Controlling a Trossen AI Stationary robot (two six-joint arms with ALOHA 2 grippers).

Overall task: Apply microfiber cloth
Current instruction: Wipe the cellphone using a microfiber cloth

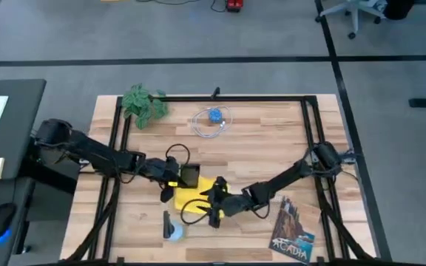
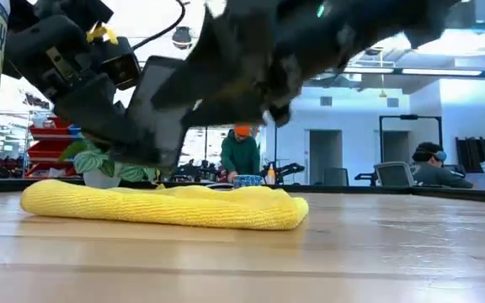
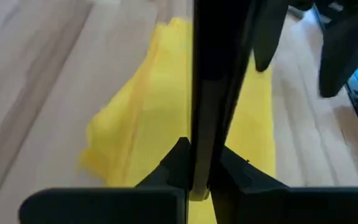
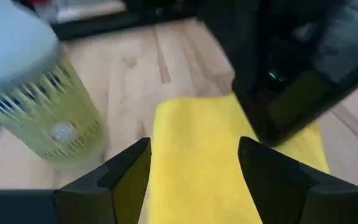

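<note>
Across the middle of the wooden table (image 1: 272, 148) I've got both arms leaning in toward the front edge. My left gripper (image 1: 186, 176) comes from the left side and is clamped tight on a black phone (image 2: 162, 105), holding it on edge and tilted just above the yellow cloth (image 2: 167, 204); in its own wrist view the phone runs as a dark bar squeezed between the two fingers (image 3: 173, 165). I judge it's held that way so the screen can meet the fabric. My right gripper (image 1: 214, 207) reaches in from the right, fingers (image 4: 126, 171) spread wide with nothing between them, hovering low over the cloth's near end, ready, I'd guess, to pinch or pin it.

That cloth lies folded and flat on the wood near the front centre, directly under both tools. Just beside it toward the front stands a spray can (image 4: 39, 106), close to my right gripper. Farther off, a green plant (image 1: 143, 103), a blue-and-white cable coil (image 1: 213, 118) and a book sit well clear.
</note>
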